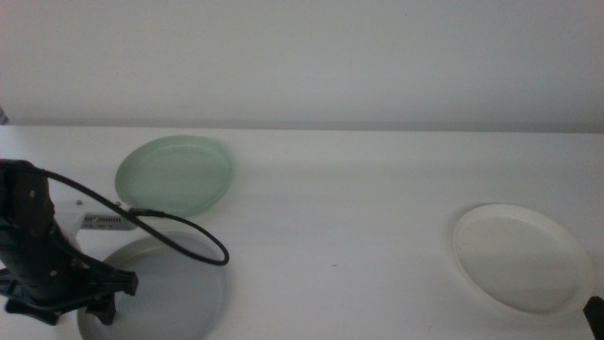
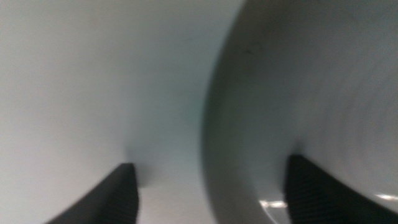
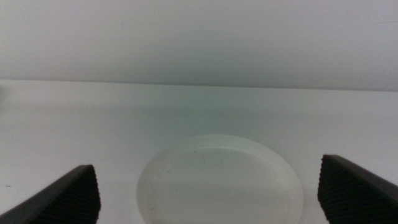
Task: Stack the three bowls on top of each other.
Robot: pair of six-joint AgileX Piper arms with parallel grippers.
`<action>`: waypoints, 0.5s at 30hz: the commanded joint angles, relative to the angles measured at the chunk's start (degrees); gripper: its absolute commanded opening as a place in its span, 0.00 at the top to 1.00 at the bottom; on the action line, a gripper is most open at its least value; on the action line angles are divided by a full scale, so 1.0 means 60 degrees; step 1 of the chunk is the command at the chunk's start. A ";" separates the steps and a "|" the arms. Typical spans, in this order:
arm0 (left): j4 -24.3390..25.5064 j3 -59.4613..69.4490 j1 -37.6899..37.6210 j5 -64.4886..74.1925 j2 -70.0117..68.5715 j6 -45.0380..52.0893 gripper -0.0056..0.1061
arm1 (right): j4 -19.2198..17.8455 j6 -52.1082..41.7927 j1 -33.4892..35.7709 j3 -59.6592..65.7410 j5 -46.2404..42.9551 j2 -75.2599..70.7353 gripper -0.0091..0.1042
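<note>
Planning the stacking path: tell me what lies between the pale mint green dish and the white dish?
Nothing: the middle view shows only bare white table between the mint green dish and the white dish.

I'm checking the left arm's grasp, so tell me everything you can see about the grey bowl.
The grey bowl is a shallow, plate-like round dish with a low rim and a smooth, matte grey surface, plastic by the look of it. It lies flat and upright on the white table at the near left, in front of the mint green bowl and apart from it. The left hand is down at its near left rim; in the left wrist view the open jaws straddle that rim, one inside the bowl, one outside. A black cable crosses above it.
</note>
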 commanded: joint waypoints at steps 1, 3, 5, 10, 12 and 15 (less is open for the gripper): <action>-0.0174 -0.0039 0.0030 -0.0094 0.0211 0.0034 0.47 | -0.0088 -0.0073 -0.0036 0.0403 -0.0021 -0.0043 0.10; -0.0399 -0.0039 0.0030 -0.0094 0.0316 0.0105 0.56 | -0.0088 -0.0073 -0.0036 0.0403 -0.0021 -0.0043 0.10; -0.0511 -0.0039 0.0030 -0.0076 0.0320 0.0105 0.67 | -0.0088 -0.0073 -0.0036 0.0403 -0.0021 -0.0043 0.10; -0.0660 -0.0039 0.0030 0.0231 -0.0038 0.0060 0.97 | -0.0088 -0.0073 -0.0036 0.0403 -0.0021 -0.0043 0.10; -0.0660 -0.0057 0.0030 0.0748 -0.0556 0.0012 0.97 | -0.0088 -0.0073 -0.0036 0.0403 -0.0021 -0.0043 0.10; -0.0783 -0.0377 -0.0016 0.2300 -0.1512 -0.0031 0.97 | -0.0088 -0.0073 -0.0036 0.0403 -0.0021 -0.0043 0.10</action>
